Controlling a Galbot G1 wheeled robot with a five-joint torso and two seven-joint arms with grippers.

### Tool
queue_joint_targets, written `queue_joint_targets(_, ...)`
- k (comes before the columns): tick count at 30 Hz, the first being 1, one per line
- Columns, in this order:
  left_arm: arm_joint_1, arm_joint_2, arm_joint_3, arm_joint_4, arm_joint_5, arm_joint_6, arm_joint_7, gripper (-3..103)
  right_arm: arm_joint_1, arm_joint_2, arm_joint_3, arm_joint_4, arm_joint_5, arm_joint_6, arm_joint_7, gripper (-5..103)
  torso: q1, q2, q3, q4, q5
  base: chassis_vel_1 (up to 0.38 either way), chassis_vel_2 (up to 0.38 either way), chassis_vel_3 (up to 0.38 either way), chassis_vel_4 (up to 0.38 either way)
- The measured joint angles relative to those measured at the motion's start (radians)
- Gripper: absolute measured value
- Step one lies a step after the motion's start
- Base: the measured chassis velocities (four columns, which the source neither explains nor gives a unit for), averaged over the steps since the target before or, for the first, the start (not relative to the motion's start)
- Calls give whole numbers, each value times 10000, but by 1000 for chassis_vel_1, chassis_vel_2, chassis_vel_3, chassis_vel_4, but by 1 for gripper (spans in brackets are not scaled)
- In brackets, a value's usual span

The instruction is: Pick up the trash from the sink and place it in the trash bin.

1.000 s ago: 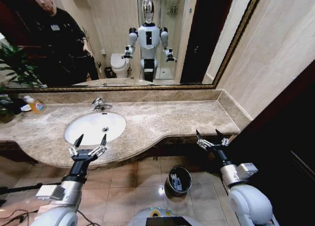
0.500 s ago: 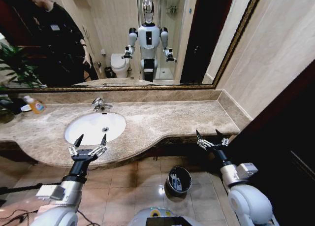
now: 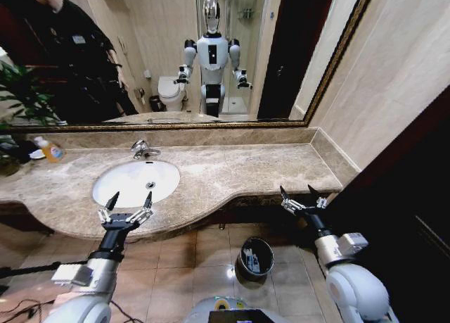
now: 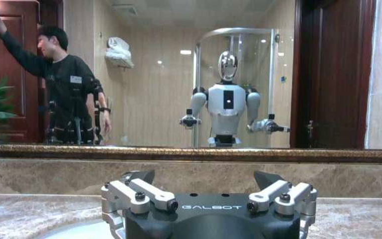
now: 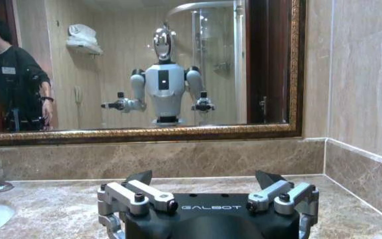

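- Head view looks down on a beige marble counter [image 3: 232,172] that runs along a mirrored wall, with the white oval sink [image 3: 130,184] set toward its left end and a chrome faucet [image 3: 143,150] at the back rim of the basin.
- No tubes or wrappers can be made out inside the basin from this view; it reads as plain white.
- A small bottle of orange liquid [image 3: 50,150] stands near the counter's back left corner, beside a green plant [image 3: 21,101]. It is not part of the trash.
- The trash bin [image 3: 256,257], round and dark with a shiny rim, sits on the tiled floor below the counter's front edge, between the two arms. Pale items [image 3: 252,262] lie inside it, too small to identify but probably trash.
- The left gripper [image 3: 127,205] hangs at the counter's front edge, just in front of the sink, its fingers spread wide with nothing between them.
- The right gripper [image 3: 302,196] is raised near the counter's front right corner, well apart from the sink, also spread and empty.
- The left wrist view and right wrist view each face the mirror across the counter, with dark finger bases splayed apart.
- Judging from the bare-looking basin, the items in the bin and both grippers empty, the task appears finished or nearly so.
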Motion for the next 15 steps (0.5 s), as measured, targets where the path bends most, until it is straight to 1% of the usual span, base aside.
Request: queue_joint_targets(15,0,0,0,0,1,0,0,100,0,0,1,0,4,0,0,100,0,0,0,0,0,0,0,0,0)
